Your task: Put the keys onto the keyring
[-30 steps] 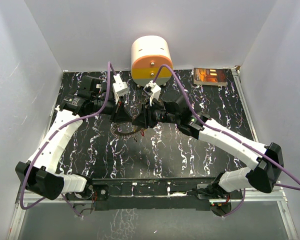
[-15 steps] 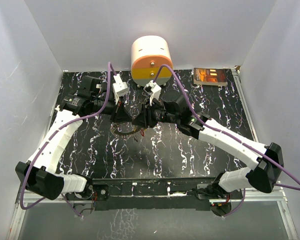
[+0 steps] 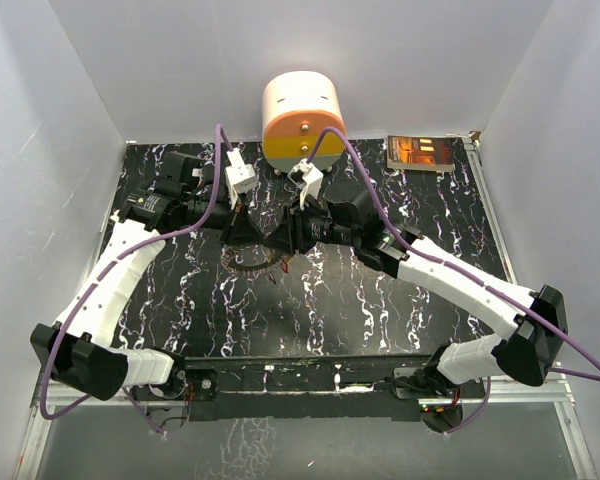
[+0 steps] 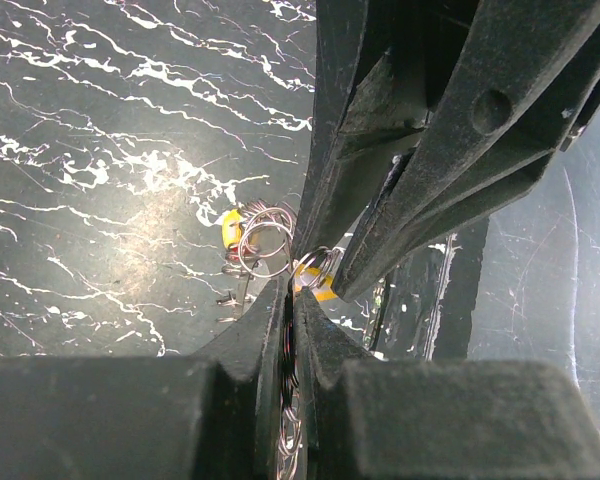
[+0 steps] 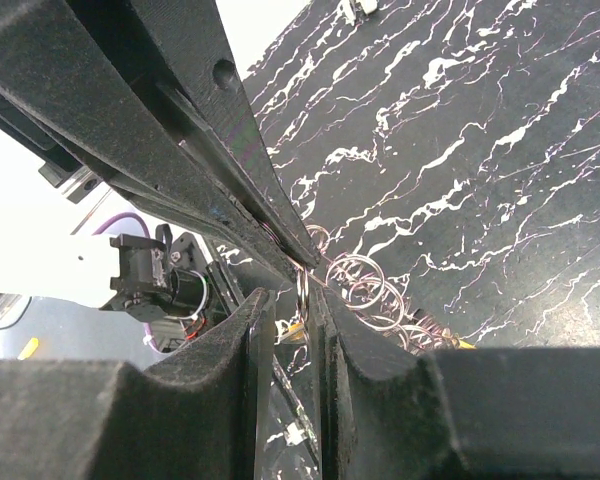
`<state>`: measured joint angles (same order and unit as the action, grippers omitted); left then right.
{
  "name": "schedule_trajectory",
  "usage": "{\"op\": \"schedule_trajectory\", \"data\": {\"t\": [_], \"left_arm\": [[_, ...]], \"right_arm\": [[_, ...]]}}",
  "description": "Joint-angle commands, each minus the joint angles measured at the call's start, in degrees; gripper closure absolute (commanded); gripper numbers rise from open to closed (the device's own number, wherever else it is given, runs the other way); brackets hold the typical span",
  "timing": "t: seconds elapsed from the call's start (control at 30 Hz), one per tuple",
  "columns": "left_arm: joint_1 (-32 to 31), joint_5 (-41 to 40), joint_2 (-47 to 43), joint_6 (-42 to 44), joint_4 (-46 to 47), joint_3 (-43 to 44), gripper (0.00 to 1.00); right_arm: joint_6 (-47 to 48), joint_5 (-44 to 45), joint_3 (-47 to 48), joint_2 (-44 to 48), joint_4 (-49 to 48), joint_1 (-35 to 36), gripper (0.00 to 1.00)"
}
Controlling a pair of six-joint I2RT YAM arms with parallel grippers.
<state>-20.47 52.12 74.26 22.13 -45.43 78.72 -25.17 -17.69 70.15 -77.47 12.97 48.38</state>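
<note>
- R tool (image 5: 302, 292) has held still, tip to tip w/ L tool (image 4: 289, 305).
- L tool pinched shut on keyring (image 4: 291, 385) wire.
- R tool part open near yellow key (image 4: 314, 283).
- Key touching the ring, just past L tips; R arm nearer, stays nearly still.

1. A black table (image 3: 380, 300) is holding things.
2. A round box (image 3: 302, 115) is sitting at its far edge.
3. A flat box (image 3: 421, 153) is lying near the far right corner.
4. A yellow key (image 4: 230, 228) is held up over mid-table.
</note>
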Motion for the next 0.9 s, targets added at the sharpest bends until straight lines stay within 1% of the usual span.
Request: {"op": "schedule_trajectory", "data": {"t": [0.0, 0.3, 0.57, 0.8, 0.87], "left_arm": [[-0.3, 4.6, -2.9, 0.7, -0.3, 0.2, 1.00], [-0.2, 5.1, -3.2, 0.8, -0.6, 0.4, 1.00], [-0.2, 5.3, -3.1, 0.7, -0.8, 0.9, 1.00], [-0.3, 5.2, -3.5, 0.8, -0.8, 0.6, 1.00], [-0.2, 5.1, -3.3, 0.9, -0.8, 0.6, 1.00]], "right_arm": [[0.8, 1.9, 3.4, 0.3, -3.9, -0.3, 0.73], [0.9, 1.5, 3.8, -0.4, -4.1, -0.4, 0.75], [0.9, 1.2, 3.2, -0.7, -4.3, -0.5, 0.82], [0.9, 1.2, 3.3, -0.7, -4.5, -0.5, 0.92], [1.0, 1.1, 3.3, -0.7, -4.5, -0.5, 0.92]]}}
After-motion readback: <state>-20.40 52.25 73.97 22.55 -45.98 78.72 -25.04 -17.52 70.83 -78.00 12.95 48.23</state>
